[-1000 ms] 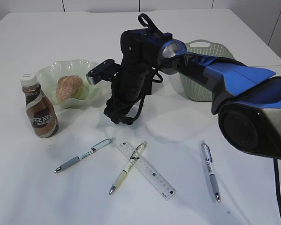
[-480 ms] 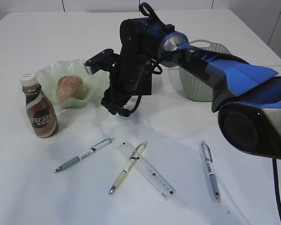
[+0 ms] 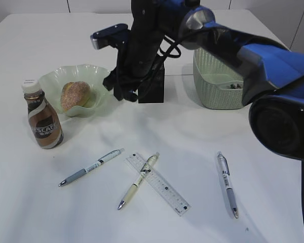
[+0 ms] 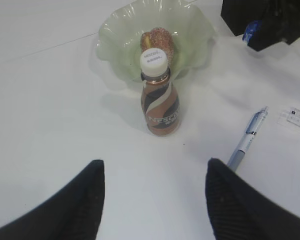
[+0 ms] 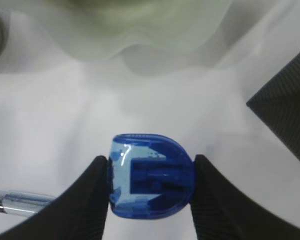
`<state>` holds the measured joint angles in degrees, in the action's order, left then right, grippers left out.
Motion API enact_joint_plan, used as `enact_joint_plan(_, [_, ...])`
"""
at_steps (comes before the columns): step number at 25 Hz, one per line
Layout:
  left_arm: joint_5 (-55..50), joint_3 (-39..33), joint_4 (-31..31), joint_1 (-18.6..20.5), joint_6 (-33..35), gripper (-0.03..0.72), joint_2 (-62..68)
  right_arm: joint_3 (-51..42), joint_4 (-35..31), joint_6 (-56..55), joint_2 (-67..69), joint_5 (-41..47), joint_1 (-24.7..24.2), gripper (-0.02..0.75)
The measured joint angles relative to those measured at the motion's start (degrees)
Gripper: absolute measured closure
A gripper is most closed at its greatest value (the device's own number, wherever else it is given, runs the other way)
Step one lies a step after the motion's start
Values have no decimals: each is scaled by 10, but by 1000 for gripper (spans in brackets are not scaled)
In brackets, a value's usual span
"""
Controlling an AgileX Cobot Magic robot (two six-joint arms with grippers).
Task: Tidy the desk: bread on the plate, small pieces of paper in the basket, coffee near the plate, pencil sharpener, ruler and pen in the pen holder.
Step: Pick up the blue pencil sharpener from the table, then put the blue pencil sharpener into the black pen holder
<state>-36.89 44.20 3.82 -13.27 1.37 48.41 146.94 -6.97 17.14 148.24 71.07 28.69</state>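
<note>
1. Blue pencil sharpener (image 5: 151,183) sits pinched tight in my right gripper (image 5: 149,192).
2. My black pen holder (image 3: 153,83) waits just right of it, near the frame's top middle.
3. My left gripper (image 4: 152,200) hangs open, holding nothing.

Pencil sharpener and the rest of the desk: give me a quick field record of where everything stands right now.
pencil sharpener: clamped in right gripper, above the table
pen holder: black, beside right gripper
left gripper: open, holding nothing
bread: on plate
coffee: upright, next to plate
ruler: on table, yellow pen lying across it
other pens: two on table
basket: behind right arm
</note>
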Motion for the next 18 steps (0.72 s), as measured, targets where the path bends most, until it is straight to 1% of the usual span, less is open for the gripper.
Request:
enact_joint_plan(4, [0,0,0,0,0,240,0,1,17,-30,-44,2,0,364])
enact_joint_plan(6, [0,0,0,0,0,240,0,1,42,-64,-73,4,0,364])
enact_joint_plan(8, [0,0,0,0,0,240,0,2,53,-75,-82,4,0,364])
enact_joint_plan(9, [0,0,0,0,0,240,0,5,70,-90,-89,6,0,365])
enact_joint_plan(11, [0,0,0,0,0,240,0,5,70,-90,-89,6,0,365])
enact_joint_plan(12, [0,0,0,0,0,240,0,16,97,-110,-90,8,0,365])
enact_joint_plan(18, [0,0,-19,0,0,240,0,24,166,-137,-90,10,0,365])
